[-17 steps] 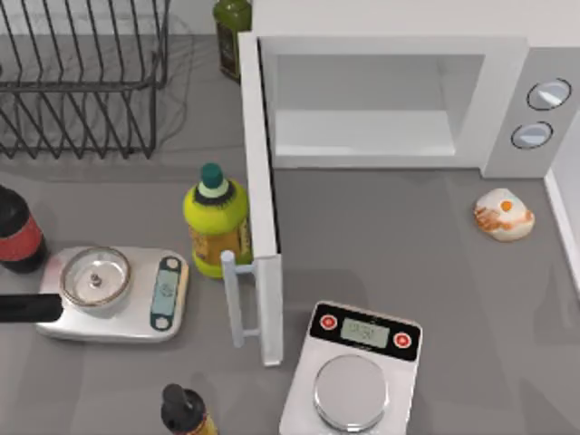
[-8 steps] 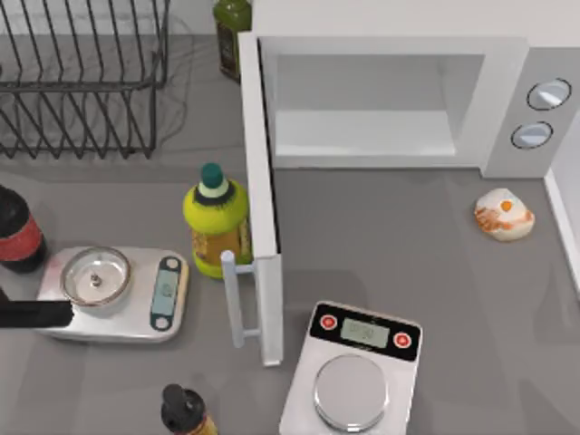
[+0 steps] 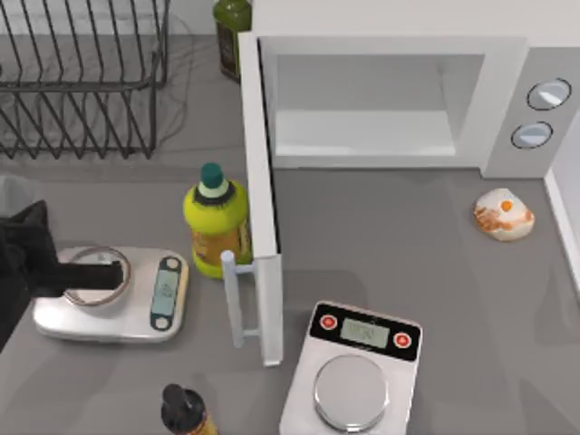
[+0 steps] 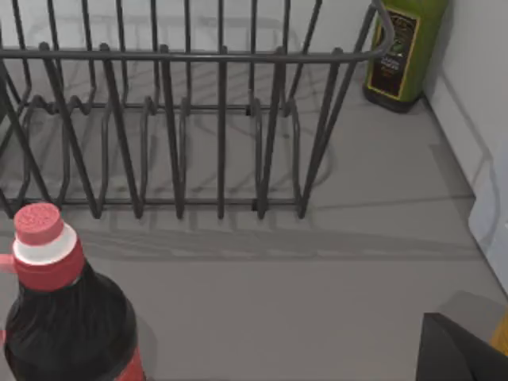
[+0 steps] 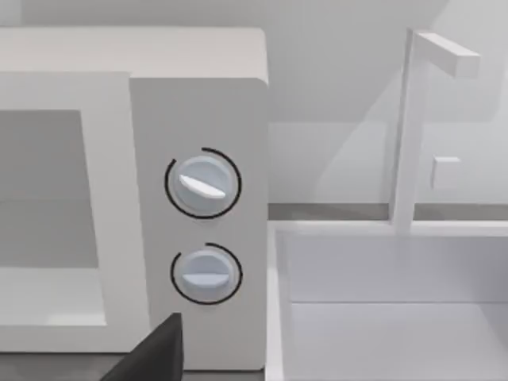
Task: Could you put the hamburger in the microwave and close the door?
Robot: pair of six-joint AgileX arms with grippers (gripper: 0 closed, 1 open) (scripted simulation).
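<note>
The left hand has advanced over the left kitchen scale, grip state unclear; the hamburger lies untouched, far off beyond the open door.

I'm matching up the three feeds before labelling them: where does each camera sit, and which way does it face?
Top view: above the table, looking straight down on the open microwave, the hamburger, two scales and the wire rack; the left arm's dark hand reaches over the left scale.
Left wrist view: on the left arm, facing the wire rack and a red-capped bottle.
Right wrist view: on the right arm, facing the microwave's knobs.
Shared: the rack and the microwave each appear from above too.
</note>
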